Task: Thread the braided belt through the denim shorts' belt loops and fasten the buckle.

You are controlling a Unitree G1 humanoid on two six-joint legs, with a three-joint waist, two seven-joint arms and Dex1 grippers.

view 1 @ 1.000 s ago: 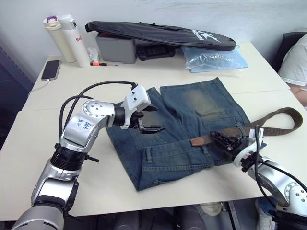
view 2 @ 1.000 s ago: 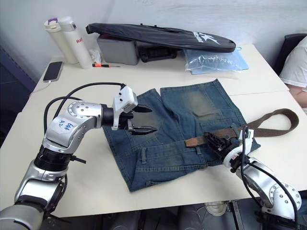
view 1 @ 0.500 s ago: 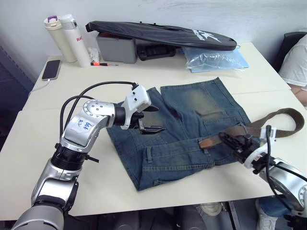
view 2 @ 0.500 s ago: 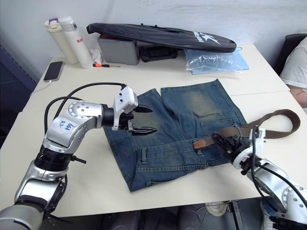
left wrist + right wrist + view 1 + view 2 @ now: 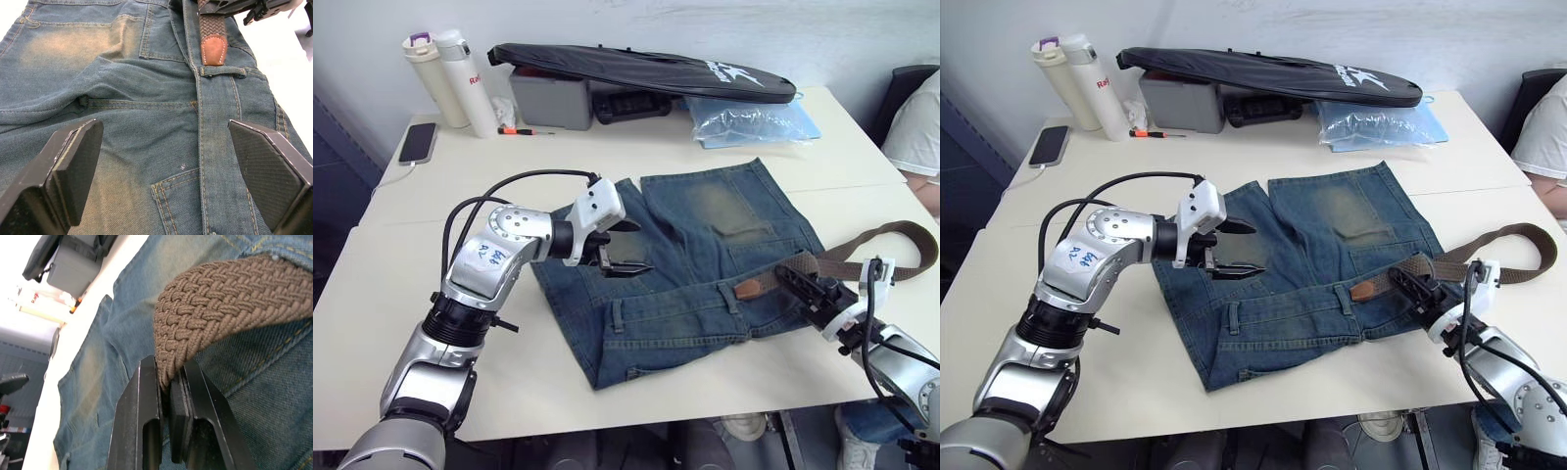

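1. On the white bench (image 5: 401, 294), close to its front edge, lie the denim shorts (image 5: 685, 264), spread flat. The waistband faces the front edge and the legs point to the back edge.
2. The braided belt (image 5: 862, 245) lies over the right end of the waistband. Its long part loops out toward the right edge of the bench.
3. The right gripper (image 5: 1408, 286) has its jaws squeezed shut on the belt, a little way behind the leather tip (image 5: 213, 50).
4. That leather tip rests on the waistband, just beside one of the belt loops (image 5: 222, 71), with its end pointing at it. It does not look like it has gone under that loop yet.
5. The left gripper (image 5: 625, 247) hangs over the left leg of the shorts. Its jaws are wide open and hold nothing.
6. I think the job is at the threading step, and it is near the start.
7. Next, the tip needs to slide flat under that loop. The open gripper could press the cloth down so the shorts do not bunch up.
8. I cannot find the buckle.
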